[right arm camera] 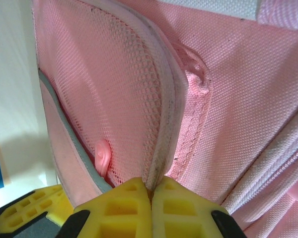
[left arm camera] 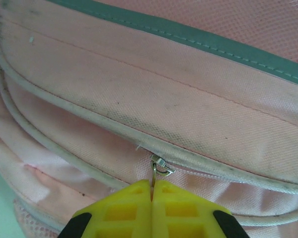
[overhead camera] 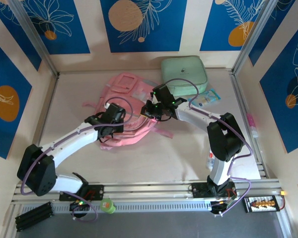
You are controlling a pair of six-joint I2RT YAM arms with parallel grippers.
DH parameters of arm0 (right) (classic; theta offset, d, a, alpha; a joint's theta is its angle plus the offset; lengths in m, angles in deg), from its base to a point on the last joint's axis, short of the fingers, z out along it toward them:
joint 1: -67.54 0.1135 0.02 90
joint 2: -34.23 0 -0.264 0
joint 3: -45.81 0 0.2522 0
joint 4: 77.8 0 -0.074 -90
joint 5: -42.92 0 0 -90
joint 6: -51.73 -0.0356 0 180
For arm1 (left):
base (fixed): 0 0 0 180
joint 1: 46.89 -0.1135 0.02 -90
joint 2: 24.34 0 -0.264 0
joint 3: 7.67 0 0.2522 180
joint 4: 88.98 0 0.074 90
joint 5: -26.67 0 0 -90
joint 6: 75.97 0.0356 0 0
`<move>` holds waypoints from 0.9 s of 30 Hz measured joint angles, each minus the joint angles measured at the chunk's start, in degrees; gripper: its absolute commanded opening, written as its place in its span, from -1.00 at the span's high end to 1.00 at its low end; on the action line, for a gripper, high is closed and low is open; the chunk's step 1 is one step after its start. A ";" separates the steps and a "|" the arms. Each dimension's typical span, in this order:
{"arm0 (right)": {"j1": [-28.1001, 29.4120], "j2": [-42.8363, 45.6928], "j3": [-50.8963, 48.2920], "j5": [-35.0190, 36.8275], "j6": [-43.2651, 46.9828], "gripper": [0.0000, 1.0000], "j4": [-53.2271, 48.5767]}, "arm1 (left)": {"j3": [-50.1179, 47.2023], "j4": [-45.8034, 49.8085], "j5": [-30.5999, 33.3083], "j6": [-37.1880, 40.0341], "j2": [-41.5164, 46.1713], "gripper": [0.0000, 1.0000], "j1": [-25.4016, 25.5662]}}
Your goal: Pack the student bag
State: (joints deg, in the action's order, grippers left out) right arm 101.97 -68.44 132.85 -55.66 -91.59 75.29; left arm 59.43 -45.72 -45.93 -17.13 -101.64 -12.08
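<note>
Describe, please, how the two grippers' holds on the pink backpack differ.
The left gripper clamps the student bag's metal zipper pull; the right gripper clamps its thick piped edge beside mesh. The left sits at the bag's left side, the right at its right. Both are shut, with yellow fingertips.

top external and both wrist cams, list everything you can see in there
student bag: one, pink, mid-table, lying flat under both grippers
zipper pull: one, silver metal, on a seam of the bag
zip case: one, mint green, back of the table, behind the bag
printed card: one, blue and multicoloured, lying flat just in front of the case, right of the bag
green item: one, light green, on the near rail between the arm bases; too small to identify
table: one, pale, carrying the bag, case and card
left gripper: one, yellow fingertips, shut on the zipper pull
right gripper: one, yellow fingertips, shut on the piped edge of the bag's mesh pocket
</note>
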 measured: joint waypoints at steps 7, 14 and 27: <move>-0.79 0.00 0.00 0.00 0.35 1.00 -0.66 | -1.70 -3.54 -7.87 2.58 -0.42 0.65 -2.05; -0.87 0.00 0.00 -0.22 0.33 1.00 -0.63 | -1.70 -4.15 -9.25 3.04 -2.08 0.58 -2.10; -0.92 -1.07 0.79 1.03 2.99 1.00 -1.70 | -1.33 -3.32 -8.04 3.26 -2.64 1.00 -2.54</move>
State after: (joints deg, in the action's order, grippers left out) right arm 101.05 -69.51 133.64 -54.64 -88.59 73.58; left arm 58.10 -49.04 -53.97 -13.87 -104.29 -14.62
